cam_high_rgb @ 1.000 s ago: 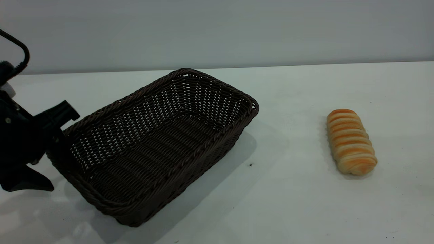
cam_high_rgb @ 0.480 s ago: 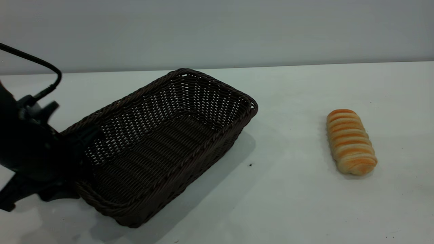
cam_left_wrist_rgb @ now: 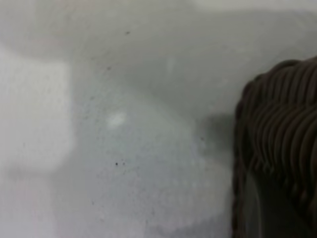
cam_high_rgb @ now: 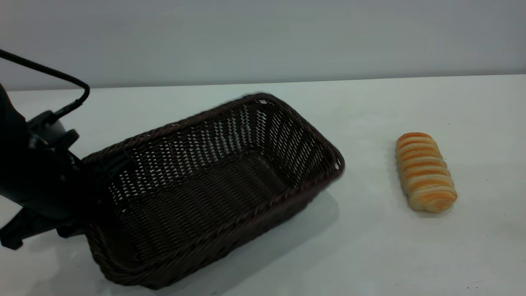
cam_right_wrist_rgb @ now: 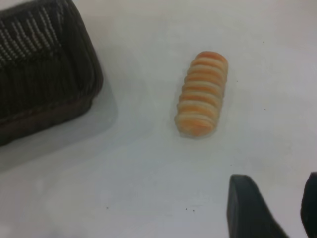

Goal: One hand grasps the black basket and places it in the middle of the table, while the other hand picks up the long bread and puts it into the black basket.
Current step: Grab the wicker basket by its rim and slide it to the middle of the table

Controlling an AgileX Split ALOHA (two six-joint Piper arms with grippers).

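The left gripper (cam_high_rgb: 96, 172) is clamped on the rim of the basket (cam_high_rgb: 213, 193) at its 9 o'clock end. The bread (cam_high_rgb: 425, 172) lies on the table (cam_high_rgb: 370, 246), apart from the basket at 3 o'clock. The right gripper (cam_right_wrist_rgb: 277, 208) hovers nearby, fingers apart.
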